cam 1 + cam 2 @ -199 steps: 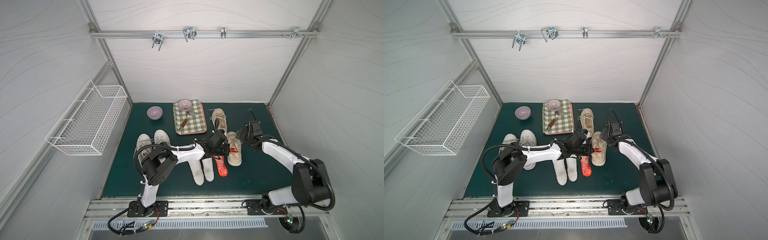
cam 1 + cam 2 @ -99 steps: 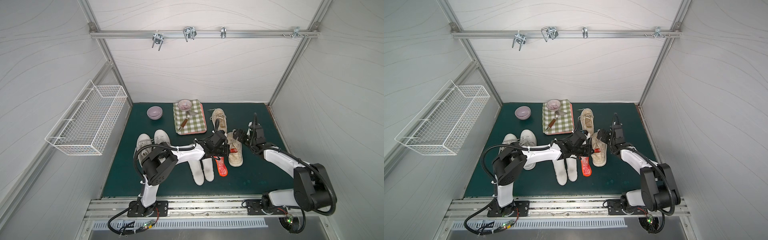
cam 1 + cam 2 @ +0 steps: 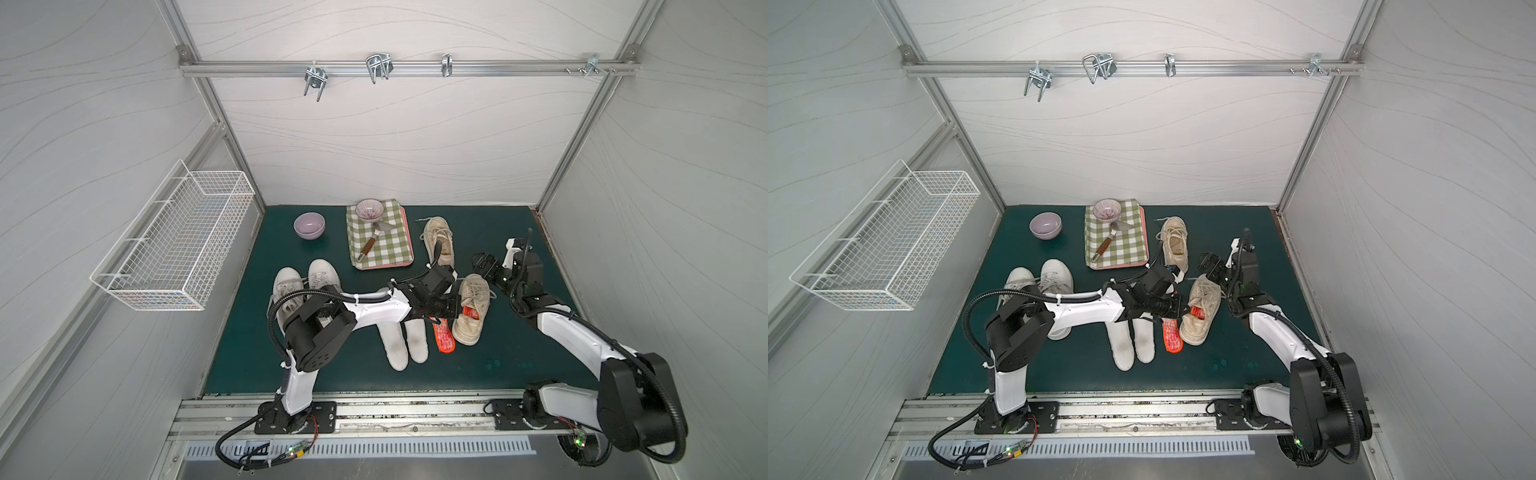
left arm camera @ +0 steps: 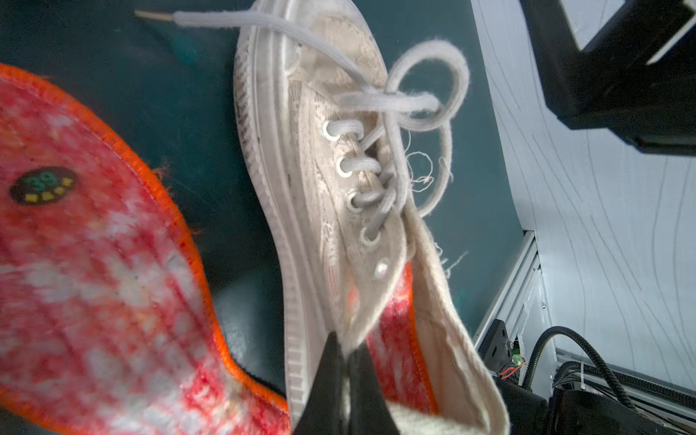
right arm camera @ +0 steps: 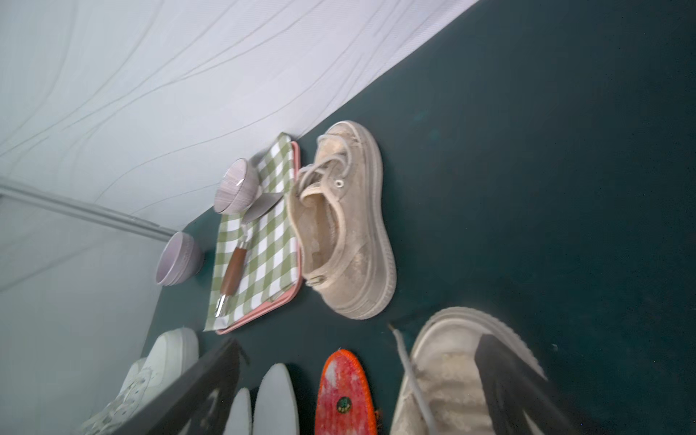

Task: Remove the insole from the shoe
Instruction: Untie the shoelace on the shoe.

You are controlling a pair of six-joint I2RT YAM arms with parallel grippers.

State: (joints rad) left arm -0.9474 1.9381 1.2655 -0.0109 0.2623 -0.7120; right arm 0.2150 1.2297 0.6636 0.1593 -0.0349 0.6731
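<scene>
fingers (image 4: 327, 376) of the left gripper (image 3: 456, 309) pinched tight on the shoe (image 4: 331, 180)

they gripped the canvas collar edge of the beige shoe, which lay on the green mat (image 3: 249, 332). the insole (image 4: 395, 339) sat inside it — red, its heel end showing in the opening. a second insole (image 3: 444, 340) lay flat on the mat just beside the shoe. the right gripper (image 3: 486, 268) hung near the toe, jaws wide — holding nothing.

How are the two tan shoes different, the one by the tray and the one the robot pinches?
The near shoe has a red insole inside; the far shoe shows none. The left gripper pinches the near shoe's rim; nothing touches the far shoe. Both are tan lace-ups.
</scene>
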